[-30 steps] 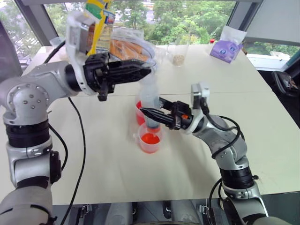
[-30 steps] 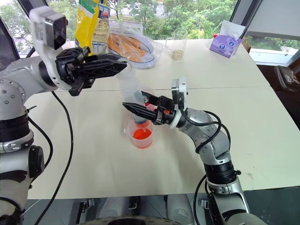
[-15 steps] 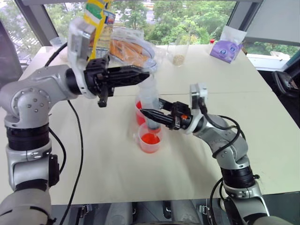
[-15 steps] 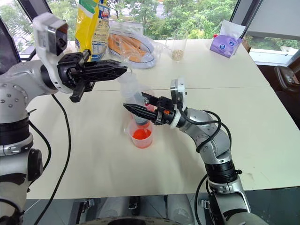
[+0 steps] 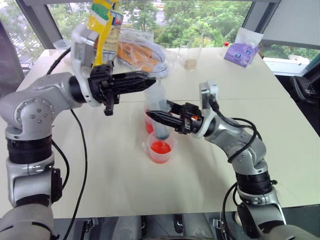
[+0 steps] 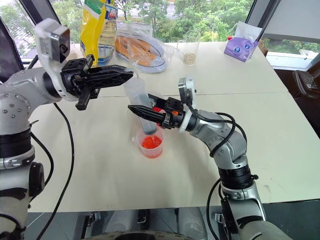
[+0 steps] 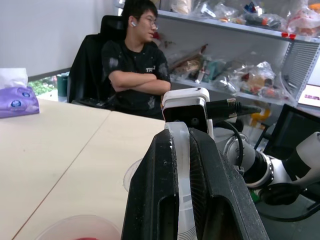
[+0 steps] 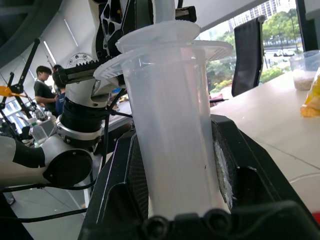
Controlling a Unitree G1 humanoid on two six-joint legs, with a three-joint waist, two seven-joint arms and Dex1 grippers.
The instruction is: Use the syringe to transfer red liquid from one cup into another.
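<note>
The syringe [image 5: 159, 112] stands nearly upright, leaning a little to the left at its top, above the smaller clear cup [image 5: 160, 148] near the middle of the counter [image 5: 280, 125]. Its lower end reaches down into that cup's mouth, and red liquid [image 5: 160, 148] lies in the cup's bottom.

The right gripper [image 5: 159, 118] comes in from the right, pointing left, with its two black fingers closed around the lower part of the clear barrel. The right wrist view shows the barrel [image 8: 172, 135] pinched between the finger pads, its flange at the top.

The left gripper [image 5: 145, 78] reaches in from the left, pointing right, at the syringe's top end. Its fingers are closed narrow on the white plunger stem, seen as a thin pale strip [image 7: 183, 185] pressed between the fingers in the left wrist view.

The taller spouted cup [image 5: 149, 119] stands just behind the syringe, on the far side of the smaller cup, and also holds red liquid.

At the counter's far edge are a yellow bag [image 5: 103, 25], a glass [image 5: 190, 56] and a purple tissue pack [image 5: 241, 51].
</note>
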